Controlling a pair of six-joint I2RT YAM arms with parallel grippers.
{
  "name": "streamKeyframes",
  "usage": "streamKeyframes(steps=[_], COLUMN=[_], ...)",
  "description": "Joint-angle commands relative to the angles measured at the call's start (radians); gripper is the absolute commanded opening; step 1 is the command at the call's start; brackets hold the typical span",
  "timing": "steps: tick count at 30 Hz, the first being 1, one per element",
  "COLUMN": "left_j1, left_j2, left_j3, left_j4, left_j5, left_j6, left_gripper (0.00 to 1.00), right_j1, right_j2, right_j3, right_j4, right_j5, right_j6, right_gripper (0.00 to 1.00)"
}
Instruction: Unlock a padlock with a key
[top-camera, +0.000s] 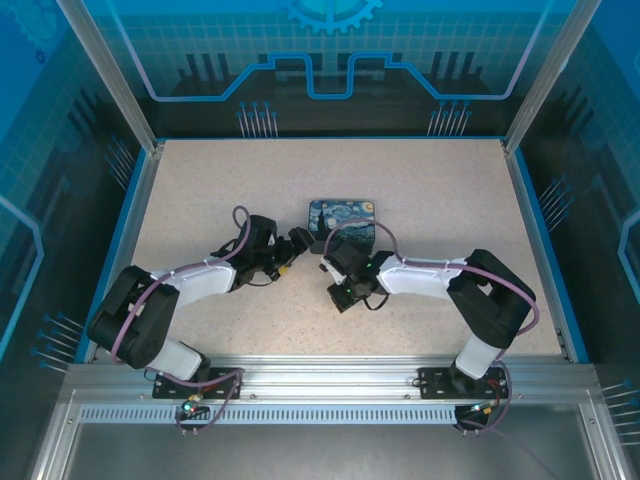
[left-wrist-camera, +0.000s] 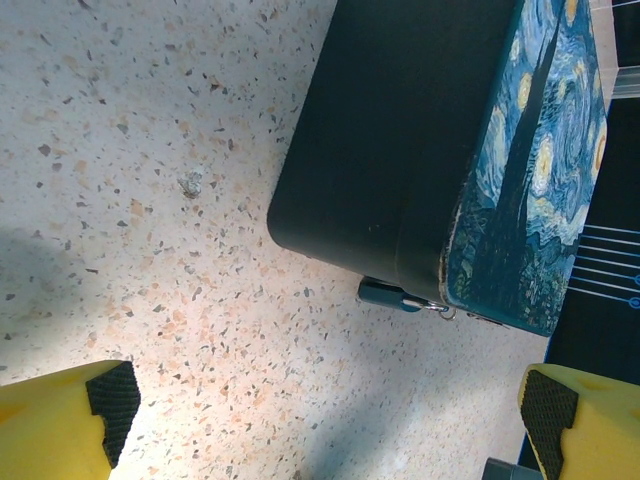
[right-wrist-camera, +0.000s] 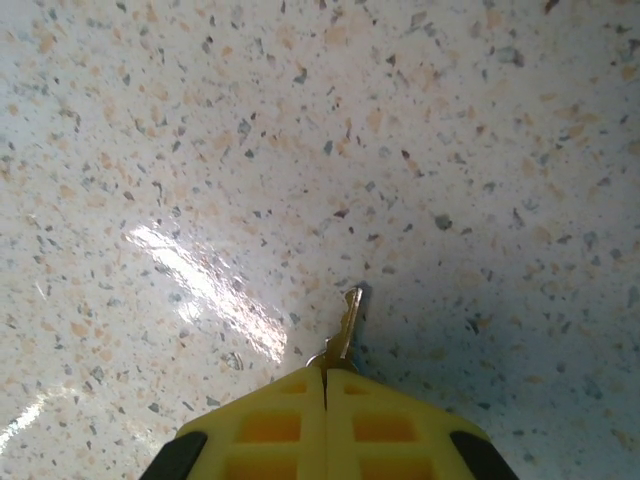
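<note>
The tiny dark bluish-grey padlock (left-wrist-camera: 385, 295) hangs by its thin shackle from the front clasp of the tin box (left-wrist-camera: 390, 150), just above the speckled tabletop. My left gripper (left-wrist-camera: 330, 420) is wide open just short of it, and its black pads (left-wrist-camera: 110, 400) hold nothing. My right gripper (right-wrist-camera: 325, 375) is shut on the bow of a small brass key (right-wrist-camera: 347, 318), whose blade points forward close over the table. From above, the left gripper (top-camera: 297, 245) and the right gripper (top-camera: 326, 258) sit close together in front of the tin (top-camera: 342, 215).
The tin has a blue-and-yellow swirly painted lid (left-wrist-camera: 540, 170) and stands mid-table. A blue-edged frame (top-camera: 525, 200) with transparent walls borders the speckled table (top-camera: 200, 190). Open tabletop lies left, right and behind the tin.
</note>
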Motion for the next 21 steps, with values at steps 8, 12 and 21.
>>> streamKeyframes(steps=[8, 12, 21], left_j1=[-0.010, -0.015, -0.052], left_j2=[-0.006, -0.002, 0.033], left_j3=[0.012, 0.014, 0.018], left_j4=[0.028, 0.034, 0.105], left_j5=[0.009, 0.014, 0.070], left_j6=[-0.010, -0.015, -0.043], left_gripper=[0.99, 0.99, 0.99], right_j1=[-0.141, -0.183, -0.250], right_j2=[-0.128, -0.164, -0.262], right_j3=[-0.101, -0.122, -0.176], right_j4=[0.028, 0.045, 0.092], right_j5=[-0.164, -0.212, -0.343], right_j6=[-0.014, -0.017, -0.061], right_gripper=[0.00, 0.00, 0.00])
